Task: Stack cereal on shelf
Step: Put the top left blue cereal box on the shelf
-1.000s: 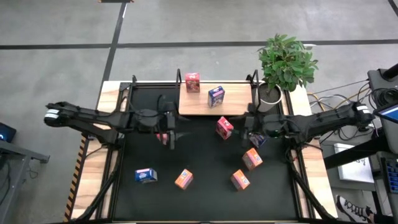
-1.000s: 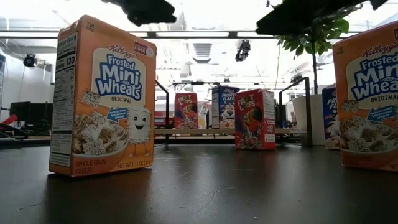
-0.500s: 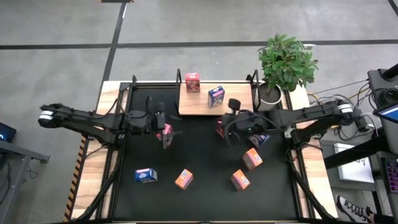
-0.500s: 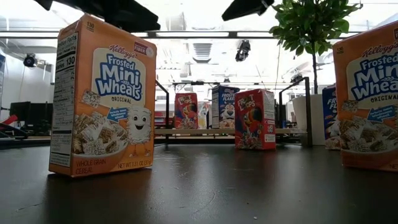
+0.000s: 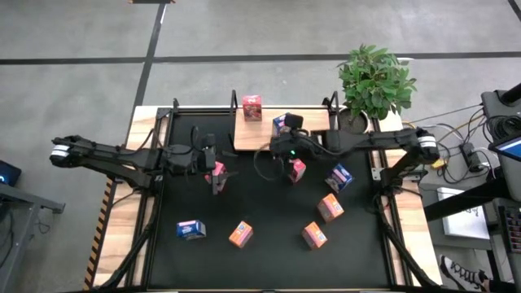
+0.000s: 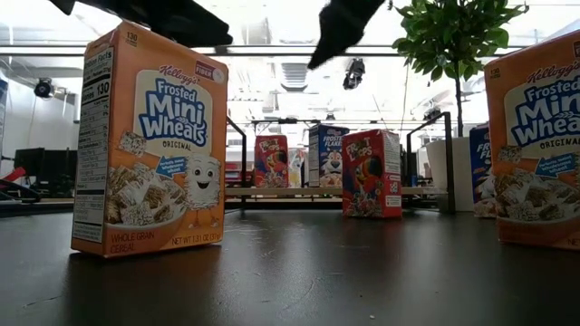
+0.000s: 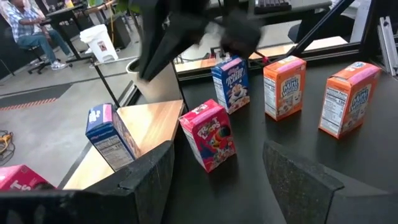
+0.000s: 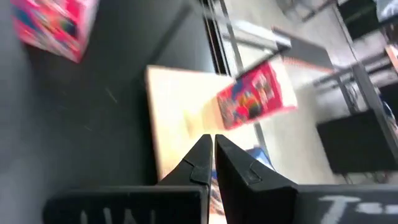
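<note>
Froot Loops box (image 5: 296, 170), near the shelf (image 5: 313, 130): light, stiff card, likely tippable; grasp flat sides. Right gripper (image 8: 212, 163) closed, empty; left gripper (image 7: 214, 177) spread.

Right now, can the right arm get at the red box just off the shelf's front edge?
Probably yes. The right gripper hangs beside that red box, fingers shut and empty. No other box crowds it, and the shelf lies just behind. It must open first.

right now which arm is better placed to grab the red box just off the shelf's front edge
Right: its hand is beside the red box. The left hand is open, farther off by another red box.
</note>
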### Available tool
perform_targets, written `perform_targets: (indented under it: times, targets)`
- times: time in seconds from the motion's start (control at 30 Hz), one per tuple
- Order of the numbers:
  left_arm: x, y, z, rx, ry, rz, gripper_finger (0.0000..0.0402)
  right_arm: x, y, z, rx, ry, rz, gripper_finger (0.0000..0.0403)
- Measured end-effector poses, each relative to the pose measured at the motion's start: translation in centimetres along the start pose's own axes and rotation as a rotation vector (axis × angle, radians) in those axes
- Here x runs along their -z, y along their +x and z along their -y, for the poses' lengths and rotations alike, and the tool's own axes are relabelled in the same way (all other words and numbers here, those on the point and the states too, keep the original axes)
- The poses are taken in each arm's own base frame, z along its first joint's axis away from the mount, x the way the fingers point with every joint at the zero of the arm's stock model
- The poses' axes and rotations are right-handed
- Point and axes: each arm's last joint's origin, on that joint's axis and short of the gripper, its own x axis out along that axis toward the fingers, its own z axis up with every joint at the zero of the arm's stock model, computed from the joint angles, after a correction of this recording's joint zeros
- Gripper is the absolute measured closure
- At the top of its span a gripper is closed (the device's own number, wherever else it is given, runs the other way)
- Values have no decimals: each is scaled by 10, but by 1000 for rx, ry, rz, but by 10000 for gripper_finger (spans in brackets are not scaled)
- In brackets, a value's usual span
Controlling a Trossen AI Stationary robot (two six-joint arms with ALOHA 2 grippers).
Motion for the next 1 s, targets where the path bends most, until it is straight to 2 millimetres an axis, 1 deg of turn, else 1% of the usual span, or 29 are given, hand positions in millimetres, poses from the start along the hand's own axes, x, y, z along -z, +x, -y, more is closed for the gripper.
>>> perform_targets:
  times: [0.1, 0.17, 0.33, 0.47, 0.63, 0.8, 1.0]
  targets:
    - [-1, -1, 0, -1, -1, 5, 171, 11, 20, 10, 3, -24, -92, 394]
    - [-1, -1, 0, -1, 0, 4, 171, 19, 31, 16, -31, -25, -145, 394]
    - [-1, -2, -1, -34, 16, 0, 171, 32, 54, 28, -143, -6, -199, 394]
    - [-1, -2, -3, -70, 17, -6, 171, 39, 70, 32, -147, -35, -239, 394]
    - [0, -1, -3, -76, 17, -8, 171, 46, 84, 36, -131, -27, -276, 394]
    - [0, -1, -3, -76, 17, -9, 171, 51, 94, 41, -56, -32, -321, 394]
    - [0, 0, -2, -75, 18, -12, 171, 52, 104, 49, -23, -3, -292, 394]
